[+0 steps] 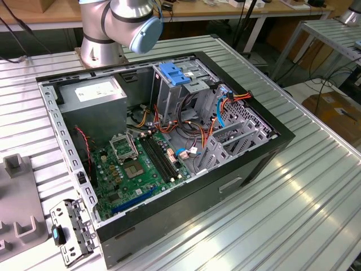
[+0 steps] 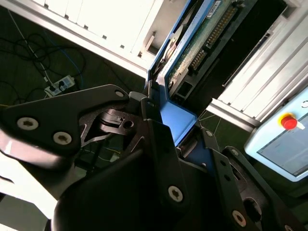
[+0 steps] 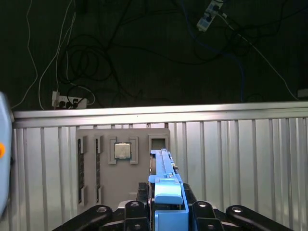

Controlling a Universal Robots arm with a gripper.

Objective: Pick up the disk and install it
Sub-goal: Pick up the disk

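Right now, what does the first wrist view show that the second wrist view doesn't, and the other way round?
First wrist view: a grey tray holding a square chip. Second wrist view: the green circuit board on the disk, plus a red button. Both wrist views: the claw shut on the disk, and cables on the dark floor.

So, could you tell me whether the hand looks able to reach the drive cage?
Probably yes: the hand grips the disk, the case lies open and nothing covers the drive cage; the cables lie beside it.
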